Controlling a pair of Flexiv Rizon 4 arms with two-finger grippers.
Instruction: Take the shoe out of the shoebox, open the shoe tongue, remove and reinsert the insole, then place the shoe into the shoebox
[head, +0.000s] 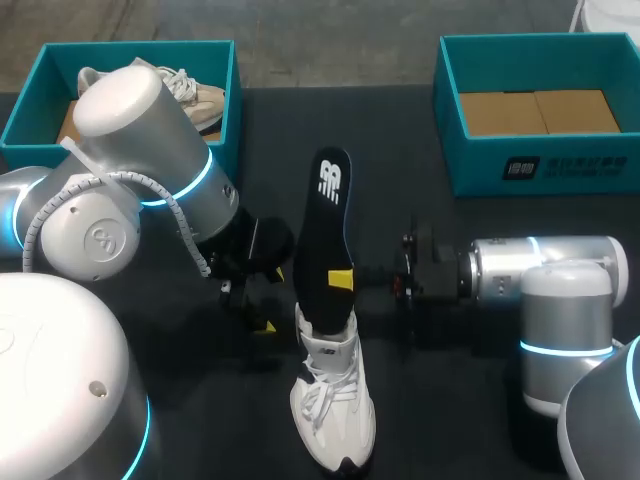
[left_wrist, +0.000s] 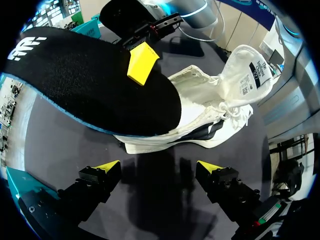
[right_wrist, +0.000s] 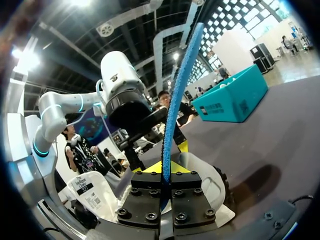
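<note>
A white shoe (head: 335, 405) lies on the dark table near the front middle, tongue pulled up. A black insole (head: 325, 235) rises out of the shoe's opening, slanting toward the back. My right gripper (head: 343, 279) is shut on the insole's edge, coming in from the right. In the right wrist view the fingers (right_wrist: 150, 192) clamp the insole's blue rim (right_wrist: 177, 100), with the shoe (right_wrist: 100, 192) below. My left gripper (head: 255, 300) stands open just left of the shoe. In its own view the left gripper (left_wrist: 159, 167) holds nothing, and the shoe (left_wrist: 210, 100) and insole (left_wrist: 85, 80) lie ahead.
A teal shoebox (head: 225, 75) at the back left holds a second shoe (head: 195, 95). Another teal shoebox (head: 450, 100) at the back right shows only its cardboard bottom. The left arm's bulky links (head: 140, 170) hang over the table's left half.
</note>
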